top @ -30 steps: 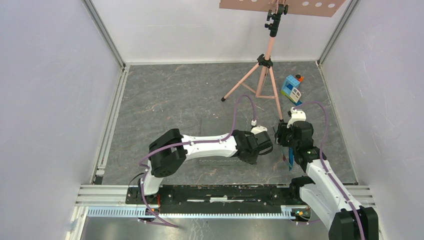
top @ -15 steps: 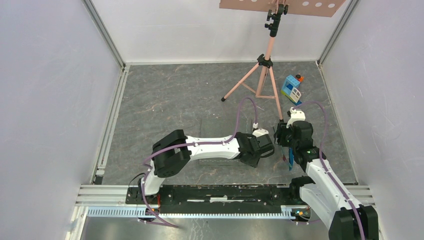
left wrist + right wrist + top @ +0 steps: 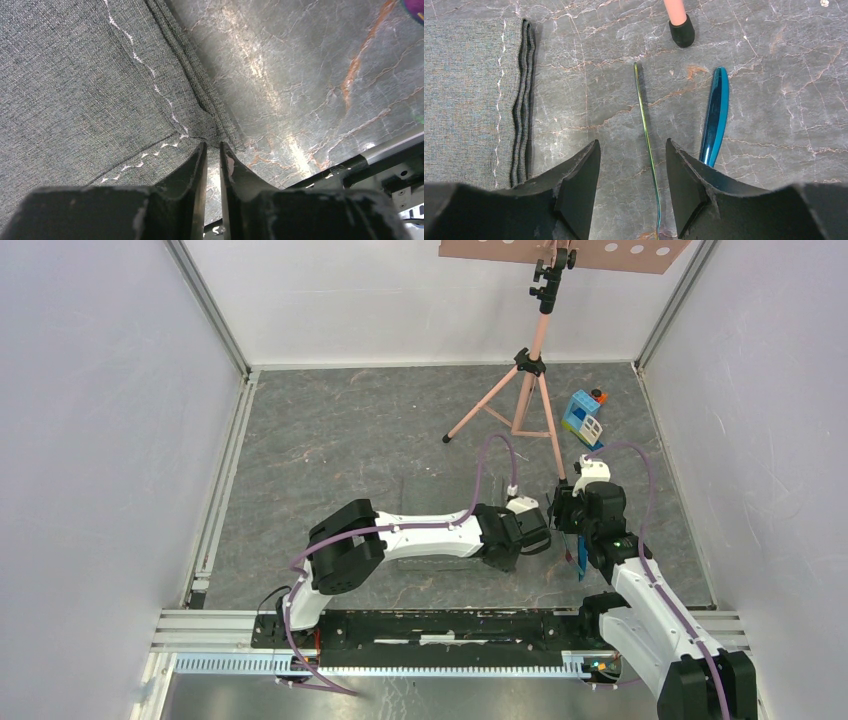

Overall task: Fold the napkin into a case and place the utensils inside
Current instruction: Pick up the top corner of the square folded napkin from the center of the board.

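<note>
Item: napkin (image 3: 100,75), flat on desk (image 3: 774,75), folded edge showing stacked layers.
Left pincer (image 3: 212,150): nearly shut, thin slit left, tips at napkin corner, apparently nipping it.
Right pincer (image 3: 633,145): wide open, empty, over slim utensil (image 3: 644,130); blue utensil (image 3: 716,110) just beside.
Handling: likely fold step. Catch every layer, lift low, align hems.
Unclear: depth of grip, utensil ends behind fingers, napkin outline in top view.

White arms (image 3: 430,533) with black joints (image 3: 335,552), purple cables (image 3: 497,437) and seemingly scuffed jaws.
</note>
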Tool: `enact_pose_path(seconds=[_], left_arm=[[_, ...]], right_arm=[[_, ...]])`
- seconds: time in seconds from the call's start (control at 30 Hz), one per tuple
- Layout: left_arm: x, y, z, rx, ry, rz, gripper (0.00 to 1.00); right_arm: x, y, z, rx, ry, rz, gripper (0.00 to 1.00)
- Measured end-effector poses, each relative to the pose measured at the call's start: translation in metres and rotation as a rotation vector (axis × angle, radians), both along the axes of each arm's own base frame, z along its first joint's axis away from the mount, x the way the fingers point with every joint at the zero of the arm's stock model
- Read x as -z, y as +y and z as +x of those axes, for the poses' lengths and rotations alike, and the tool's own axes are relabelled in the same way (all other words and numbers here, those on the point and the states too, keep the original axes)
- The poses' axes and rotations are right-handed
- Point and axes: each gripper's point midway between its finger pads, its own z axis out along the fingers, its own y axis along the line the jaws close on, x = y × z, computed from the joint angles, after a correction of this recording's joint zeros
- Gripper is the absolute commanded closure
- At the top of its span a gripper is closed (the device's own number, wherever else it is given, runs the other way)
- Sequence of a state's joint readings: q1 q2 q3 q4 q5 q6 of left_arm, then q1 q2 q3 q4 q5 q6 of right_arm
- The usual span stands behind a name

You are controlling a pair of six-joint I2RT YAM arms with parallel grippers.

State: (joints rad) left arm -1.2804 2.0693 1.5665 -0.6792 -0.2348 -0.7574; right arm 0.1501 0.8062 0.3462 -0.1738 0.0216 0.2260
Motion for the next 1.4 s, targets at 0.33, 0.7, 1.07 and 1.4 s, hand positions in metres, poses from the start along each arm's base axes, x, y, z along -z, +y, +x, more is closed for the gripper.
enact_pose_path(seconds=[0.33, 0.7, 1.07, 1.4], left_arm=[[-0.001, 0.005, 0.004, -0.001, -0.024, 0.026, 0.83], [-0.002, -0.001, 0.0, 0.014, -0.002, 0.001, 0.59], [0.005, -0.001, 0.0, 0.015, 0.002, 0.012, 0.61], [0.009, 0.001, 0.002, 0.015, -0.007, 0.029, 0.77]], right_arm=[[0.0, 0.001, 0.0, -0.004, 0.001, 0.002, 0.44], [0.001, 0.001, 0.0, -0.009, 0.002, 0.0, 0.43], [0.0, 0.002, -0.001, -0.016, 0.002, 0.003, 0.44], [0.0, 0.003, -0.001, -0.019, 0.002, 0.005, 0.44]])
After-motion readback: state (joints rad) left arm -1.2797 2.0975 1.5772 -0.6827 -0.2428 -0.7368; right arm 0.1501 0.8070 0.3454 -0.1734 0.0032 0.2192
